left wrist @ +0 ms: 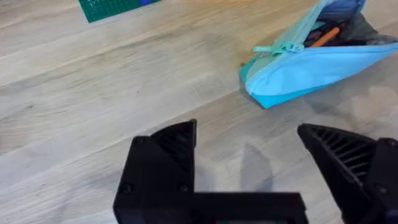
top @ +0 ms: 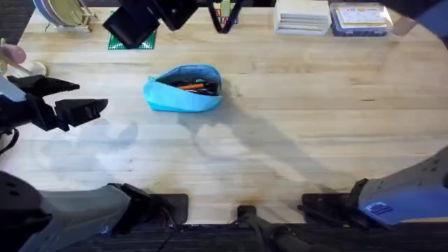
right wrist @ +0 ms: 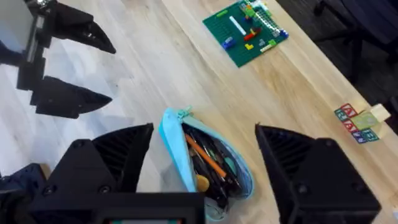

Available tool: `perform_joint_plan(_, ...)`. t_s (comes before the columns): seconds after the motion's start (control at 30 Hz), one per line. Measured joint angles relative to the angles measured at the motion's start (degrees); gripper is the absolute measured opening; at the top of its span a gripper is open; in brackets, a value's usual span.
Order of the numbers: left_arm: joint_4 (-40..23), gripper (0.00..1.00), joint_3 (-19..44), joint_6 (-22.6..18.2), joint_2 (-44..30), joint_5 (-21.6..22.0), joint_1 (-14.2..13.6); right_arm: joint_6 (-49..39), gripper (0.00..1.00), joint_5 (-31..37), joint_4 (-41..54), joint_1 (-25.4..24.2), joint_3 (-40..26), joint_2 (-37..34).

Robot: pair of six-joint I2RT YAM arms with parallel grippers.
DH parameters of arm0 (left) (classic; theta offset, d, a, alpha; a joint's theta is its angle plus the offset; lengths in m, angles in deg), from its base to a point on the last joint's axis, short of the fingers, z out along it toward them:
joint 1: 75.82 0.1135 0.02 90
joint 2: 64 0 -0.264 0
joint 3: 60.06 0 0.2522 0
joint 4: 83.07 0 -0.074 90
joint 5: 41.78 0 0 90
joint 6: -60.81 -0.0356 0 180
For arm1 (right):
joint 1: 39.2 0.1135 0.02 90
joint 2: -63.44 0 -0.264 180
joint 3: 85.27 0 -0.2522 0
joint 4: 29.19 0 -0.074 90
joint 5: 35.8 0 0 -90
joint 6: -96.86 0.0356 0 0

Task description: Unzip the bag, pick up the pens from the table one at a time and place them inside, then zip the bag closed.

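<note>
Pouch: your small light-blue soft fabric pouch (top: pixel 183 89) is lying on the pale wooden surface (top: pixel 280 147), left of centre and toward the far side, with its zipper gaping open.
Pens: slim orange and dark pens (right wrist: pixel 208 160) are sitting inside the open pouch; you are seeing one orange barrel (left wrist: pixel 324 37) peeking from its mouth in the left wrist view.
Left gripper: your left gripper (top: pixel 70 98) is hovering released at the left edge, its black fingers (left wrist: pixel 166 144) spread wide, grasping nothing, well apart from the pouch and to its left.
Right gripper: your right gripper (right wrist: pixel 205 149) is hanging directly above the pouch, fingers (right wrist: pixel 292 152) parted on either side of it and closing on nothing.
Background: a green studded baseplate (right wrist: pixel 246 31) carrying small coloured bricks is resting on the far left of the surface, beyond the pouch.
</note>
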Motion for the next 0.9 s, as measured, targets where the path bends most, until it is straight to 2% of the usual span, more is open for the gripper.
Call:
perform_joint_plan(0.83,0.0,0.994,0.0,-0.02,0.0,0.0,0.0,5.85,0.996,-1.24,0.39,0.4,-6.69,-12.22)
perform_joint_plan(0.9,0.0,0.994,0.0,-0.02,0.0,0.0,0.0,6.97,0.995,-1.26,0.04,0.4,-6.95,-15.4)
